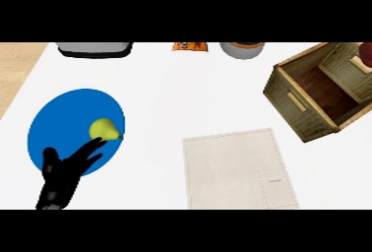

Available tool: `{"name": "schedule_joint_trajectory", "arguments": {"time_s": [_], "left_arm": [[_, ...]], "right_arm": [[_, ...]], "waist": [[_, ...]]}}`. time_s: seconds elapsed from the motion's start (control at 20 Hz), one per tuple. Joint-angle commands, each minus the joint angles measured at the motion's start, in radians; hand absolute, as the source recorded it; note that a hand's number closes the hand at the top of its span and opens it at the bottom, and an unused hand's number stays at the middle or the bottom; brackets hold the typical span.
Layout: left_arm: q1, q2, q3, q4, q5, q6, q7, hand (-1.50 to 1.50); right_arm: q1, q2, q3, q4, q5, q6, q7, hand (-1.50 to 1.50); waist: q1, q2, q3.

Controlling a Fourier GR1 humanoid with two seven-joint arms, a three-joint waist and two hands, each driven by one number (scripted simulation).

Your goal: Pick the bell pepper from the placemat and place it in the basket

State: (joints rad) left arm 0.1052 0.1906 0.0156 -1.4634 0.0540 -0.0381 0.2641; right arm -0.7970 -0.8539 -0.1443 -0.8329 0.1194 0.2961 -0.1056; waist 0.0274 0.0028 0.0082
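Yellow-green bell pepper (105,129) is seen in head view, lying on the right part of a flat blue oval, taken here as the placemat (69,113), at the left of the white table (181,88). The left hand (62,170) comes in from the lower left edge w/ fingers spread and fairly straight, i.e. open. Its fingertips (96,143) sit at the pepper's lower side, just touching or nearly so; which one can't be told. Nothing is gripped yet. The right hand is not shown.

The basket (296,106), a tan box w/ an open top, is set at an angle well apart at the far right. Between it and the placemat lies a beige rectangular cloth (236,170). Along the far edge a grey appliance (94,48), a small orange item (190,46) and a grey pot (243,49) are partly cut off.

Step in hand is judged to be the grasp approach, so the task is at an early stage. To do it well, the palm should be brought further over the pepper, w/ thumb on one side and fingers on the other, before any curl. A closure begun from the tips alone would likely nudge the rounded pepper off toward the placemat's edge. A lift should be made only once the pepper is enclosed.
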Motion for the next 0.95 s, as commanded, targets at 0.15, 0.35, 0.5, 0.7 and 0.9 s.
{"name": "schedule_joint_trajectory", "arguments": {"time_s": [0.15,0.35,0.5,0.7,0.9], "left_arm": [[0.002,-0.002,-0.001,0.033,-0.019,0.004,0.034,0.00],[0.021,-0.012,-0.006,0.049,-0.023,-0.004,0.006,0.00],[0.007,0.001,0.015,0.079,-0.009,-0.023,-0.019,0.00],[0.011,-0.039,-0.019,0.047,-0.050,0.029,0.016,0.00],[0.035,-0.039,-0.031,0.034,-0.050,0.009,-0.003,0.00]], "right_arm": [[-0.121,-0.027,-0.027,0.242,0.071,-0.002,-0.189,-1.50],[-0.171,-0.076,-0.088,0.349,0.039,0.033,-0.197,-1.50],[-0.231,-0.088,-0.127,0.414,0.019,0.022,-0.167,-1.50],[-0.213,-0.128,-0.163,0.472,0.010,0.005,-0.154,-1.50],[-0.200,-0.241,-0.194,0.561,0.006,0.072,-0.183,-1.50]], "waist": [[0.003,0.007,-0.007],[0.007,0.009,-0.007],[0.015,0.014,-0.007],[0.005,0.010,-0.007],[0.017,0.017,-0.005]]}}
